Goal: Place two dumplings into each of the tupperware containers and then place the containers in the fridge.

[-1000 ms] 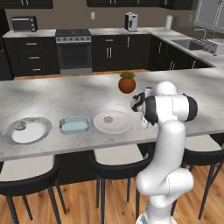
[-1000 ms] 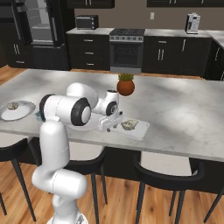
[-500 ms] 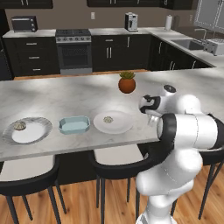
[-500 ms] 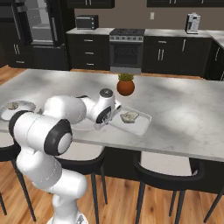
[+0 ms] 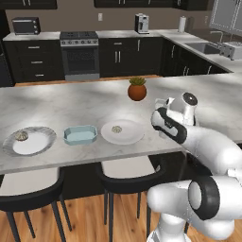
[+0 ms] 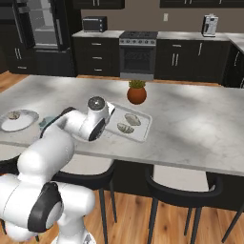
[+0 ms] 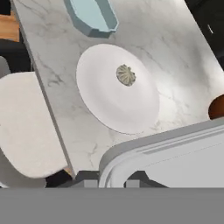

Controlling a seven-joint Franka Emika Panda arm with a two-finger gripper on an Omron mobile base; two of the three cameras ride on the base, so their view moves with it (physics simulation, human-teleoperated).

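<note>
Gripper [image 7: 113,178] is pressed together on the near corner rim of the filled container [image 6: 129,125], fingertips [image 7: 86,178] either side of the wall. That tub is held up above the counter [image 6: 200,128] with two dumplings [image 6: 126,127] inside and no lid that I can see.

In the right base view the plant pot [image 6: 137,93] is at 12 o'clock from the tub, near it. The fridge [image 6: 42,29] is far off at 10 o'clock, door open.

In the left base view the empty container [image 5: 80,134] sits at 9 o'clock of the middle plate [image 5: 133,136], which holds one dumpling [image 5: 116,128]. The far plate [image 5: 33,146] is further along at 9 o'clock and holds another.

Risks:
- The grip is a thin pinch at one corner, so the tub will likely droop on the carry. Dumplings could then slide to the low side or spill out.
- The rim could slip out of the pinch on a fast swing.
- A move toward 12 o'clock could clip the pot.
- It's a long carry to the fridge, so a base jolt could shake the load.
- The second tub is unfilled, so the task is roughly halfway at best.
</note>
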